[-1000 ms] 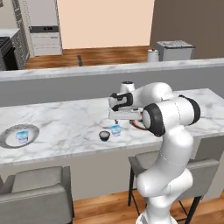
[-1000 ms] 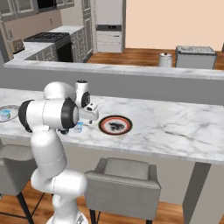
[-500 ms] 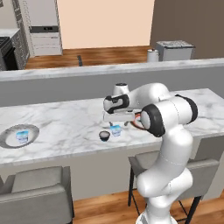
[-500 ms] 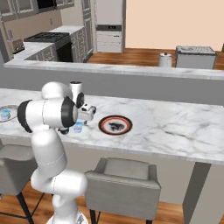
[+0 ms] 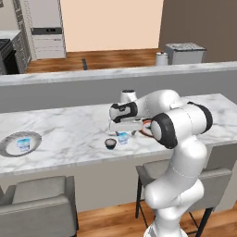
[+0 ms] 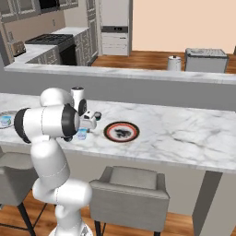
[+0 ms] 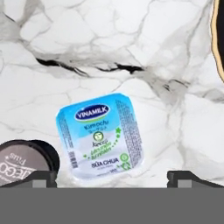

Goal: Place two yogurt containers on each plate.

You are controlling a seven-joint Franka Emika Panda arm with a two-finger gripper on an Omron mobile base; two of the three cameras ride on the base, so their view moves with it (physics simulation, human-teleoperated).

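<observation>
My gripper hangs open just above a light blue and white yogurt container on the marble counter, one fingertip on each side of it. A dark round yogurt container with a pale top stands close beside it. From the left base view the gripper is over the blue cup, with the dark cup to its left. The reddish-brown rimmed plate lies just right of the gripper with a dark design at its centre. The silver-grey plate at far left holds another blue cup.
A white cylinder behind the hand is part of my arm. Two grey stools sit under the counter's front edge. A raised grey ledge runs along the back of the counter. The dark cup and the blue cup under the gripper stand between the two plates.
The hand has swung a little left and come down over the blue and white cup. Its jaws have stayed open. The cups and plates have not moved.
</observation>
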